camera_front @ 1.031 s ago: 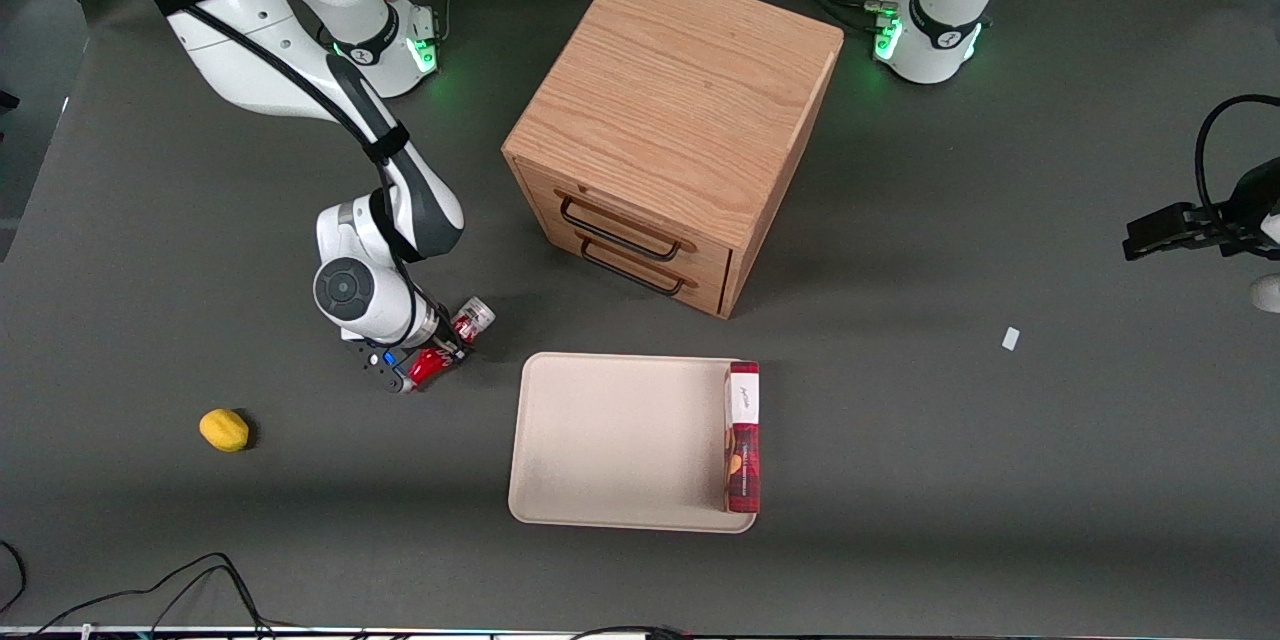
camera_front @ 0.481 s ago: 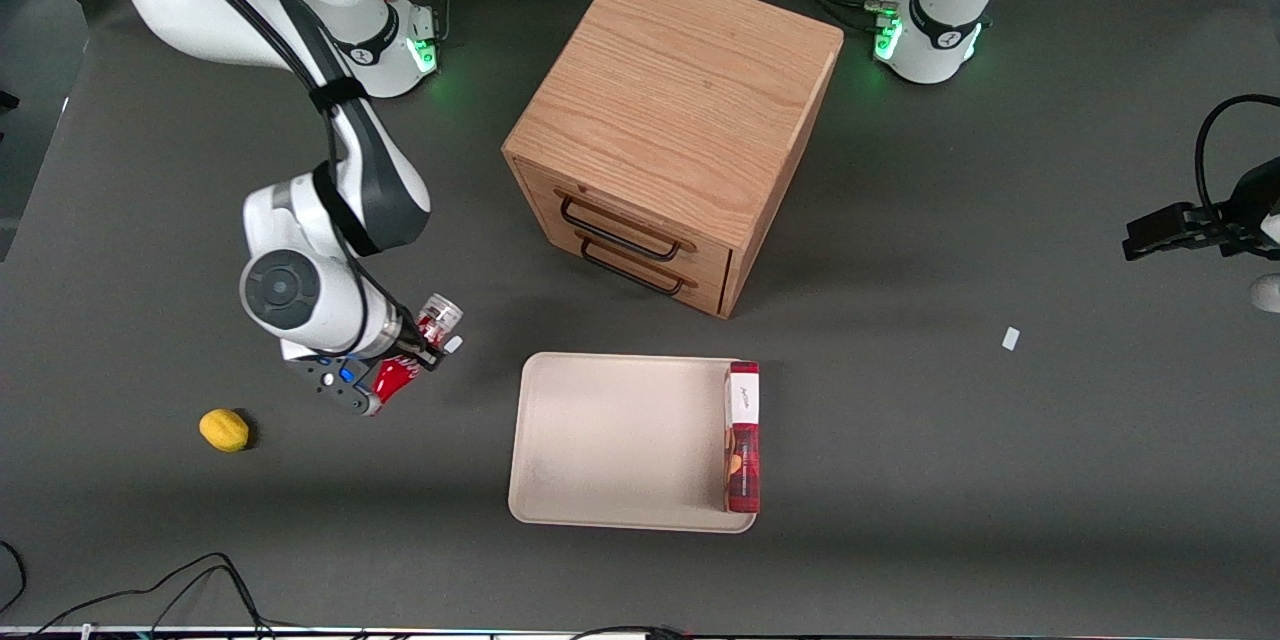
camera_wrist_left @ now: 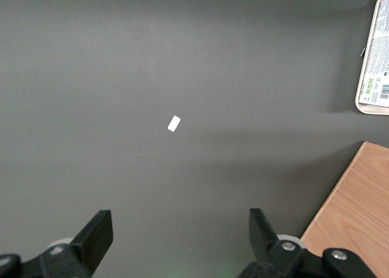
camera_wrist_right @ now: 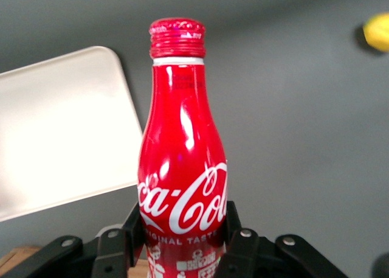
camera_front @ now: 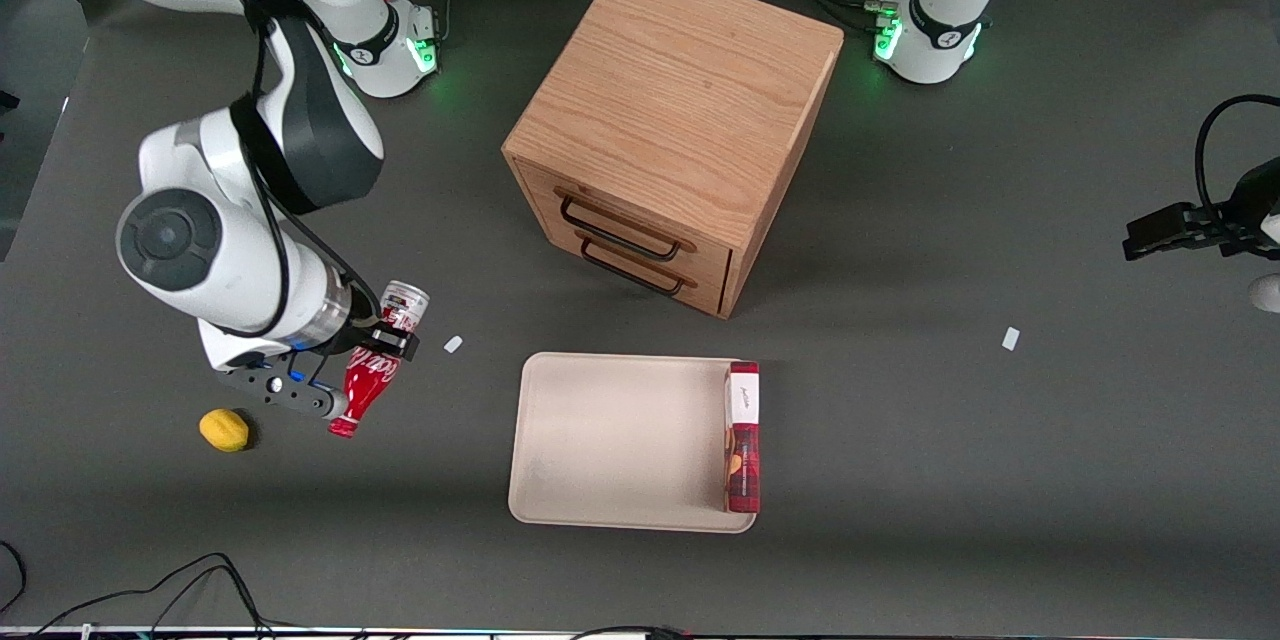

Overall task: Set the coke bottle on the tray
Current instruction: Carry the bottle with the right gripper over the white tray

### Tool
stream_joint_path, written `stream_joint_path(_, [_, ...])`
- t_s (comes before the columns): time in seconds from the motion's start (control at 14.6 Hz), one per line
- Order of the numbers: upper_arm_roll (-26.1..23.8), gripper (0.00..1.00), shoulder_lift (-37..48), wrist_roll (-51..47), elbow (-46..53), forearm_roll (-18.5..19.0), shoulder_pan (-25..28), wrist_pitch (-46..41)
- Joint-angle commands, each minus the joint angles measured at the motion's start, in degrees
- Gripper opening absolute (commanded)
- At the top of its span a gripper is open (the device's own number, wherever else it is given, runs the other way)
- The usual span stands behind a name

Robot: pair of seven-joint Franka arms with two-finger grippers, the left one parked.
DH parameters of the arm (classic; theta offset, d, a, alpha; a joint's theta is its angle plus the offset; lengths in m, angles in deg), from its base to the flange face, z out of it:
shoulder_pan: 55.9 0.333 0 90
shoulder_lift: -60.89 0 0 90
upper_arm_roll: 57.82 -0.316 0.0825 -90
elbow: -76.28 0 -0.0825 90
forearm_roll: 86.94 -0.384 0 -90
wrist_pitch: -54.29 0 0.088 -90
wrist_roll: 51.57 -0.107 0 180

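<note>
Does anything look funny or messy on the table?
Nothing is spilled or broken. The pincer is shut on the coke bottle, held above the table beside the tray. A red box lies along one edge of the tray, and two small white scraps lie loose on the table.

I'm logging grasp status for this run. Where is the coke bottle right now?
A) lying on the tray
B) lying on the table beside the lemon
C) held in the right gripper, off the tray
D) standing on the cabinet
C: the gripper is shut on the coke bottle, toward the working arm's end of the table, apart from the tray.
</note>
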Motion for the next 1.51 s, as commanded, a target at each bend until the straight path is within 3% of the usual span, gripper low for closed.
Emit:
stream_joint_path(0.0, [-0.77, 0.07, -5.68, 7.63, 10.17, 2.83, 2.07, -1.67])
stream_joint_path(0.27, [-1.38, 0.09, -15.0, 16.36, 18.01, 3.19, 3.31, 5.6])
stream_joint_path(0.55, [-2.96, 0.09, -22.64, 16.54, 18.1, 2.84, 4.28, 16.07])
stream_joint_path(0.89, [-3.85, 0.1, -30.56, 14.88, 17.92, 2.31, 3.93, 21.18])
stream_joint_path(1.1, [-3.85, 0.13, -33.11, 13.04, 17.84, 1.17, 4.19, 23.47])
stream_joint_path(1.44, [-3.85, 0.31, -35.66, 12.06, 17.57, -1.12, 4.1, 27.16])
